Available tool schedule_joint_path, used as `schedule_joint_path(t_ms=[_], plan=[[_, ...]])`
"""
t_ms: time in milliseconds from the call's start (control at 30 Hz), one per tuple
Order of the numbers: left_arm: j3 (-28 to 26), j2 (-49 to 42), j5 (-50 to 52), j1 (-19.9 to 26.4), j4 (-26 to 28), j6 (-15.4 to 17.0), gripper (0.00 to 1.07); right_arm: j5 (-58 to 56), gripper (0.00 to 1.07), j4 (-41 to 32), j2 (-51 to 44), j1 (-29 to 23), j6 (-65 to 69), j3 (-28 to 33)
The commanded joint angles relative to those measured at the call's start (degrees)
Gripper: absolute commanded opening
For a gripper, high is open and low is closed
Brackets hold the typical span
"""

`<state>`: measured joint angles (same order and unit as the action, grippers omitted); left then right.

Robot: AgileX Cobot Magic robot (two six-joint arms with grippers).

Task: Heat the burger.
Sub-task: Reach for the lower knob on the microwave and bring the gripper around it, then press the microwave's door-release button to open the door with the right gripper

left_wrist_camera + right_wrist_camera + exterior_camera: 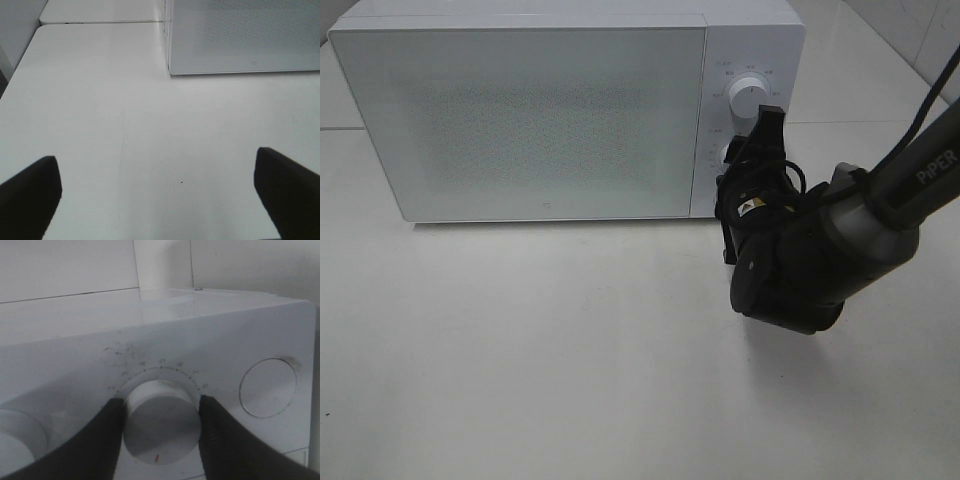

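Note:
The burger is out of view. The white microwave [520,110] stands at the back of the table with its door closed. My right gripper [740,155] is at the control panel, shut on the lower dial [162,422]. In the right wrist view its dark fingers [107,432] press against both sides of that dial, whose red mark points toward the camera. The upper dial [750,92] is free. My left gripper [157,195] shows only in the left wrist view, open wide over bare tabletop with nothing between its fingers [30,195].
The white table [570,350] stretches in front of the microwave. In the left wrist view the microwave's front corner [172,70] lies ahead, and a second tabletop [100,12] adjoins behind. A round button [267,387] sits beside the gripped dial. The right arm [860,220] reaches in from the right.

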<state>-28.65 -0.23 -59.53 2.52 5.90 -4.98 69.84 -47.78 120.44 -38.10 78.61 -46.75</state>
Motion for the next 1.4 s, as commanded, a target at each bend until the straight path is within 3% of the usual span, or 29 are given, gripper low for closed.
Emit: schedule_joint_path(t_ms=[33,300,567,667,700,733,800,900,967,1400], plan=[[0.11,-0.74,0.57,0.29,0.11,0.06,1.01,8.25,0.11,-0.69,-0.92,0.11,1.20,-0.69],[0.11,-0.74,0.57,0.29,0.11,0.06,1.01,8.02,0.13,0.86,-0.92,0.11,-3.50,-0.63],[0.11,-0.74,0.57,0.29,0.11,0.06,1.01,7.68,0.23,0.80,-0.92,0.11,-8.08,-0.63],[0.11,-0.74,0.57,0.29,0.11,0.06,1.01,6.88,0.32,1.26,-0.92,0.11,-9.80,-0.63],[0.11,-0.74,0.57,0.29,0.11,0.06,1.01,5.96,0.41,1.26,-0.92,0.11,-9.80,-0.63],[0.11,-0.74,0.57,0.29,0.11,0.06,1.01,5.96,0.41,1.26,-0.92,0.11,-9.80,-0.63],[0.11,-0.74,0.57,0.29,0.11,0.06,1.01,3.78,0.62,1.26,-0.92,0.11,-10.26,-0.57],[0.11,-0.74,0.57,0.29,0.11,0.06,1.01,3.44,0.67,1.55,-1.03,0.11,-10.60,-0.40],[0.11,-0.74,0.57,0.29,0.11,0.06,1.01,2.75,0.77,3.72,-1.95,0.11,-11.97,0.86],[0.11,-0.74,0.57,0.29,0.11,0.06,1.01,-6.25,0.76,12.20,-10.77,0.00,-17.36,10.89]])
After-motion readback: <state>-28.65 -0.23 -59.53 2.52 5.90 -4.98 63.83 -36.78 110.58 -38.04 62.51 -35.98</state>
